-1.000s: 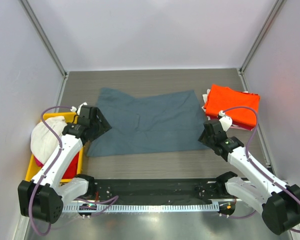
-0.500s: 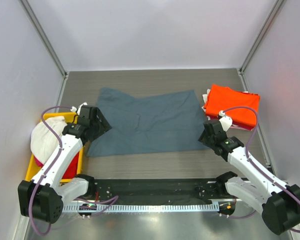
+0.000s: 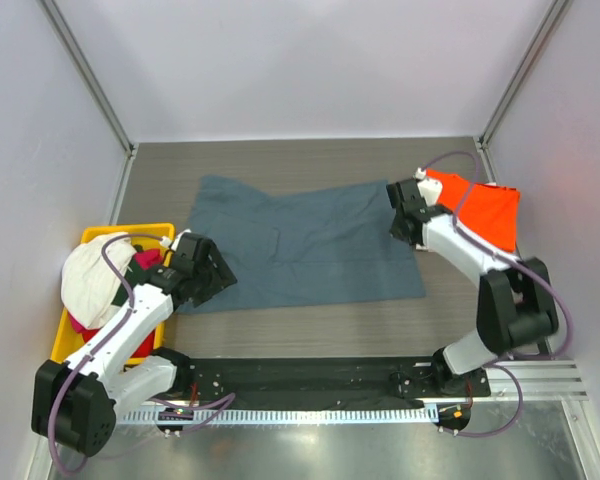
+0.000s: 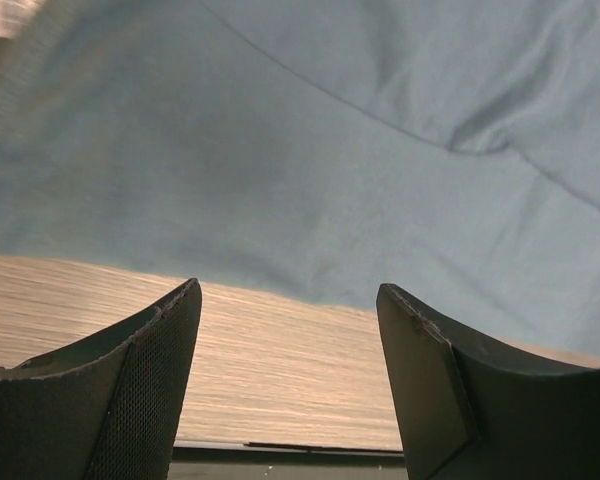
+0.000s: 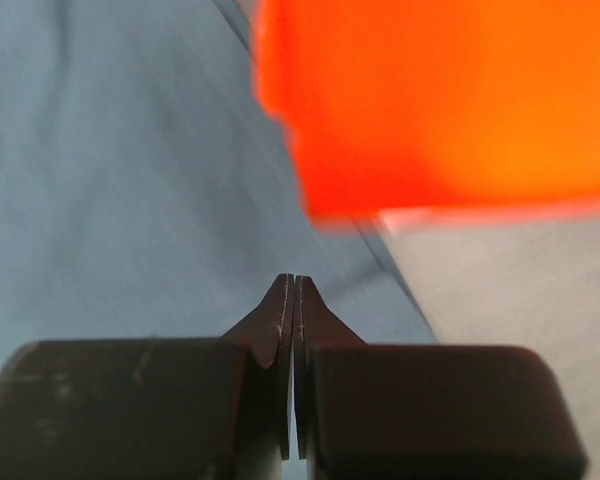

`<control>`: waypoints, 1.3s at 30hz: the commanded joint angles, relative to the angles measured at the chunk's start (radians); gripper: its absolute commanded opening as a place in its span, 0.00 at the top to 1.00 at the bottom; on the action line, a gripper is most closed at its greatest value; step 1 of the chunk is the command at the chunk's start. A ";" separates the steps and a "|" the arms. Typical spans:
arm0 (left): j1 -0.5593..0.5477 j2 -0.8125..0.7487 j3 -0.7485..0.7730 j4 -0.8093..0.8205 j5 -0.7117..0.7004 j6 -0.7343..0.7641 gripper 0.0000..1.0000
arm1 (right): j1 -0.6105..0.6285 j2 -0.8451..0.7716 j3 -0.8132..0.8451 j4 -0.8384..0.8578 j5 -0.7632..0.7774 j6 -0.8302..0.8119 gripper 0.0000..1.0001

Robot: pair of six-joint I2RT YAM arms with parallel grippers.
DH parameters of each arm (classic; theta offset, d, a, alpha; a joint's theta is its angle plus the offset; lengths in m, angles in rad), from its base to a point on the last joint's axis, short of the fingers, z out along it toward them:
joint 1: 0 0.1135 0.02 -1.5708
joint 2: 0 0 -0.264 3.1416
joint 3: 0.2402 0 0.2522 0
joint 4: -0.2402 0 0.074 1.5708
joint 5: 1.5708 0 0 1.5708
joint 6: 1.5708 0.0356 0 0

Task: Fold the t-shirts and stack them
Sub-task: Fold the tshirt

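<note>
A slate blue-grey t-shirt (image 3: 300,240) lies spread flat across the middle of the table. A folded bright orange t-shirt (image 3: 480,205) rests on the table at the right. My left gripper (image 3: 218,280) sits at the blue shirt's near left corner. In the left wrist view the left gripper (image 4: 290,290) is open over bare wood, with the shirt's hem (image 4: 330,150) just beyond its tips. My right gripper (image 3: 396,214) hovers at the blue shirt's far right corner, beside the orange one. In the right wrist view the right gripper (image 5: 294,278) is shut with nothing between its jaws, above blue cloth (image 5: 110,180) and next to orange cloth (image 5: 450,100).
A yellow bin (image 3: 130,230) stands at the left edge and holds a white t-shirt (image 3: 90,270) and a red one (image 3: 145,258). White cloth (image 3: 413,190) peeks out under the orange shirt. Grey walls enclose the table on three sides.
My right arm has swung from the shirt's near right corner to its far right corner and its jaws have shut. The left gripper has shifted a little nearer and to the right.
</note>
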 commanded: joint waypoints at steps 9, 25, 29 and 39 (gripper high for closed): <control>-0.042 -0.018 0.012 0.053 -0.048 -0.010 0.28 | -0.097 0.411 0.405 0.011 0.014 -0.077 0.99; -0.042 -0.001 0.027 0.056 -0.062 0.001 0.26 | -0.289 0.632 0.534 -0.057 0.034 -0.076 0.99; -0.042 -0.004 0.037 0.039 -0.093 0.007 0.25 | -0.293 0.599 0.541 -0.054 -0.014 -0.084 0.99; -0.042 -0.109 0.052 -0.065 -0.157 -0.020 0.25 | -0.211 0.349 0.498 -0.042 -0.146 -0.130 0.71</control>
